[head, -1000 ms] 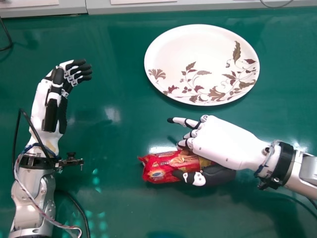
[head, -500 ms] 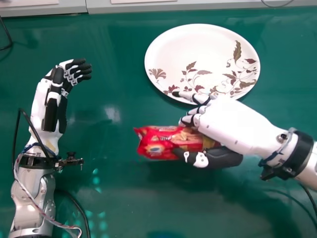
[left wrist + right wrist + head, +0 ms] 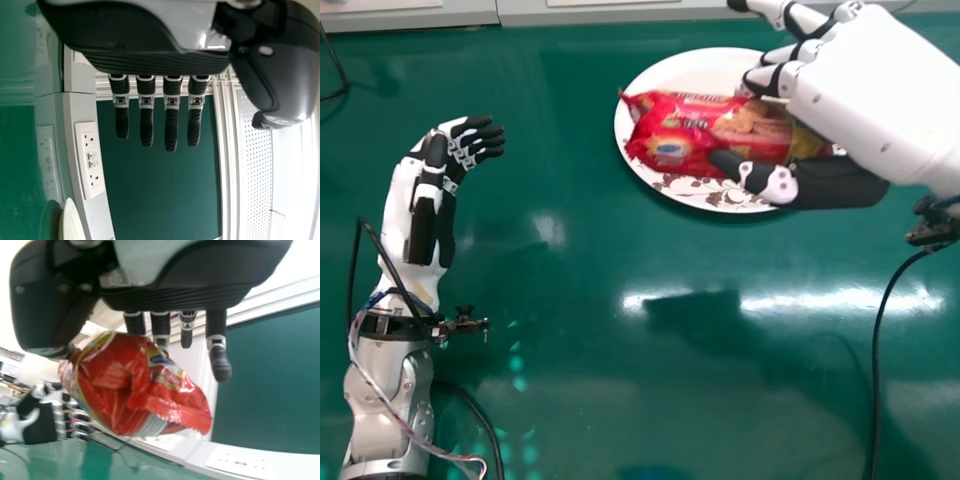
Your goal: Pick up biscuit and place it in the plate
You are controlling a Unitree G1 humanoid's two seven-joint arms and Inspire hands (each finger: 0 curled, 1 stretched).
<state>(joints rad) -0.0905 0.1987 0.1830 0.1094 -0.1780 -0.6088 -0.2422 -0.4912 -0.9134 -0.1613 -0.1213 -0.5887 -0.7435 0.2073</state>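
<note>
right hand (image 3: 880, 90): clamped on red biscuit pack (image 3: 665, 128), thumb opposite fingers | pack: over plate (image 3: 672, 72), can't tell if touching | plate: on green worktop (image 3: 570, 380) | left hand (image 3: 436, 158): at head view's left, fingers extended, apart from thumb

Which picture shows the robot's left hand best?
The left wrist view: the left hand is big and close there, with its fingers and thumb plain to see. The head view shows it smaller, together with its arm. In the right wrist view it's tiny and far off, beyond the biscuit packet.
</note>
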